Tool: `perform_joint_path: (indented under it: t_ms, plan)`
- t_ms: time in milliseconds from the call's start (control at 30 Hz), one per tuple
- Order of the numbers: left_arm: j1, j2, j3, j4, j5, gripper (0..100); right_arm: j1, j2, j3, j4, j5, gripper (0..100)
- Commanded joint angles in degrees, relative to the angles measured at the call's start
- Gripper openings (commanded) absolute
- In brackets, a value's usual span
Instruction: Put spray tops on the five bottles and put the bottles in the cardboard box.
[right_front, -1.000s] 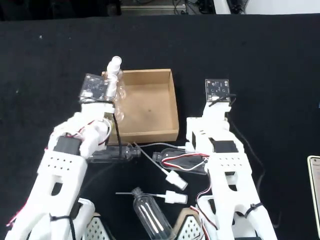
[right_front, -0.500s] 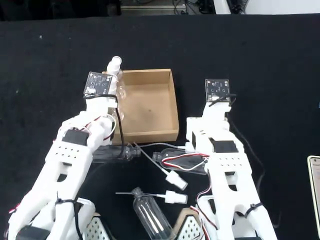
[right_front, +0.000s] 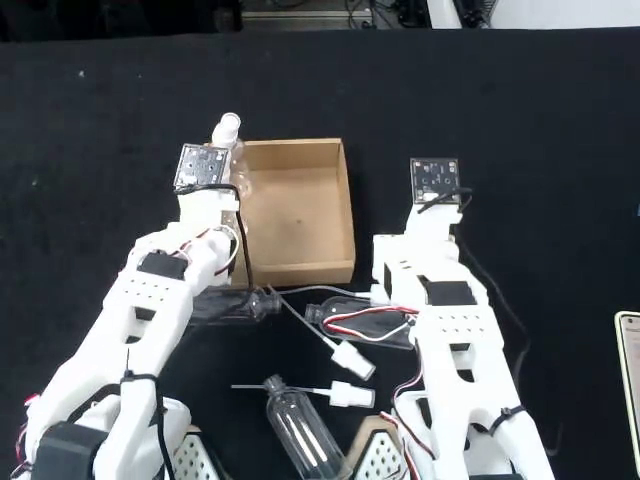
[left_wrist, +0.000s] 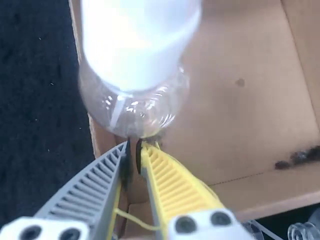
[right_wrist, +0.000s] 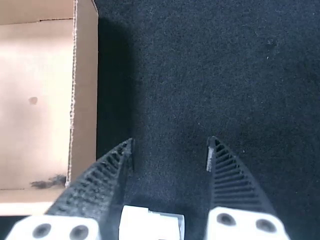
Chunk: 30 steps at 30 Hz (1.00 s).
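Black cloth table (right_front: 520, 120) | left gripper (left_wrist: 134, 146) shut and empty beside capped bottle (left_wrist: 131, 95), by cardboard box (right_front: 300, 215) left wall | right gripper (right_wrist: 170, 150) spread, empty beside box | I'd leave the bottle in the box.

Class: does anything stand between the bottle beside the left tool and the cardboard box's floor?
Nothing visible does, as the bottle beside the left tool stands in the cardboard box at its left wall.

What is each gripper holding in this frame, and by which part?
The left gripper, shut beside a bottle, holds nothing; the right gripper, jaws open, holds nothing.
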Motion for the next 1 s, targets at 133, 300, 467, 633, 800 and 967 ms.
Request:
perform_joint_path:
  t_ms: [133, 300, 467, 633, 800, 967]
  plan:
    - [-0.2, 2.4, -3.0, -5.5, 0.5, 3, -0.7, -2.9, -1.9, -0.1, 0.3, 20.8]
    - [-0.2, 3.8, -3.5, -5.9, 0.4, 3, -0.7, -2.9, -1.9, -0.1, 0.3, 20.8]
    - [-0.3, 3.4, -3.7, -6.2, 0.4, 3, -0.7, -2.9, -1.9, -0.1, 0.3, 20.8]
    - [-1.5, 4.0, -4.0, -8.3, 0.3, 3, -0.7, -2.9, -1.9, -0.1, 0.3, 20.8]
    - [-2.7, 3.6, -4.0, -8.0, 0.3, 3, -0.7, -2.9, -1.9, -0.1, 0.3, 20.8]
    - [-2.9, 3.7, -3.9, -7.6, 0.3, 3, -0.7, -2.9, -1.9, -0.1, 0.3, 20.8]
